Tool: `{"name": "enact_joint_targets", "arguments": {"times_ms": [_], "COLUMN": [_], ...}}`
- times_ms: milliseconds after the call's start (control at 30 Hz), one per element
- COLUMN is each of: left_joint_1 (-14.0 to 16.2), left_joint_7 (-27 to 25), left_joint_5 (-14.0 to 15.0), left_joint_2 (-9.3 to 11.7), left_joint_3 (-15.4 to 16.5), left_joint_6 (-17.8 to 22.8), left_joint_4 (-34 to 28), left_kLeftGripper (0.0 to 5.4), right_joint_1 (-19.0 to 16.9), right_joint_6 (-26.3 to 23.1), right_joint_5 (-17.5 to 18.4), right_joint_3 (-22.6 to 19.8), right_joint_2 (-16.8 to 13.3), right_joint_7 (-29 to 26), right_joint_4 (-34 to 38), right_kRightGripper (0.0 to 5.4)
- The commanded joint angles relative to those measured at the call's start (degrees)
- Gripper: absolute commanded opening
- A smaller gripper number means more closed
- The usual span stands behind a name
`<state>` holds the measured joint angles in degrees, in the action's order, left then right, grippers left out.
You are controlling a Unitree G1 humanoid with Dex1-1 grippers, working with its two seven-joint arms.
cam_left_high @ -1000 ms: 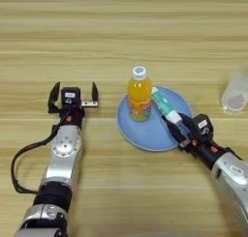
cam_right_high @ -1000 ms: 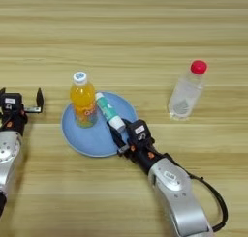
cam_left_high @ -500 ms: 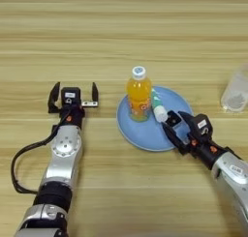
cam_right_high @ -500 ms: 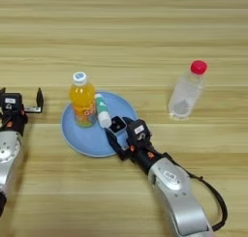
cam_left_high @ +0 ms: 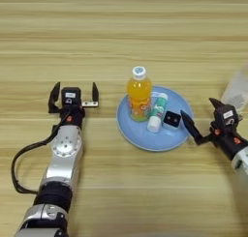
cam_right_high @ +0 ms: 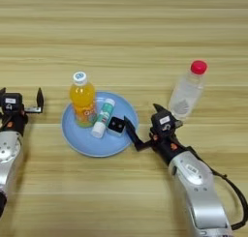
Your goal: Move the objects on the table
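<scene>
- The teal-and-white tube (cam_left_high: 157, 112) lies on the blue plate (cam_left_high: 145, 140), long axis running from near-left to far-right, just beside the upright orange-drink bottle (cam_left_high: 138, 94).
- The black block (cam_right_high: 115, 125) sits just right of the tube.
- The right gripper (cam_right_high: 143, 125), earlier over the plate clamping the tube, has pulled back to the plate's right edge, fingers spread wide and empty.
- The left gripper (cam_left_high: 72, 93) rests open, well left of the plate.

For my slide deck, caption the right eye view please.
Orange bottle, tube and block on blue plate; open right gripper beside it.
</scene>
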<state>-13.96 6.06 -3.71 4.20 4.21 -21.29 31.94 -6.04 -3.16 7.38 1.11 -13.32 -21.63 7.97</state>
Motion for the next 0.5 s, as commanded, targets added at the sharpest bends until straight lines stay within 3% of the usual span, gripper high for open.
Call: {"name": "enact_joint_targets", "arguments": {"times_ms": [33,500], "left_joint_1": [-0.2,0.7], "left_joint_7": [0.2,-0.2], "left_joint_5": [-0.1,0.0], "left_joint_2": [0.2,-0.2], "left_joint_3": [0.0,-0.2], "left_joint_6": [-0.2,-1.9], "left_joint_4": [0.4,-2.1], "left_kLeftGripper": [5.40,5.40], "right_joint_1": [0.6,1.3], "right_joint_6": [0.7,3.2], "right_joint_5": [0.4,0.9], "right_joint_3": [-1.9,-7.1], "right_joint_2": [-0.8,-1.5], "right_joint_7": [0.2,0.6], "right_joint_4": [-1.8,-8.6], "right_kRightGripper": [5.38,5.38]}}
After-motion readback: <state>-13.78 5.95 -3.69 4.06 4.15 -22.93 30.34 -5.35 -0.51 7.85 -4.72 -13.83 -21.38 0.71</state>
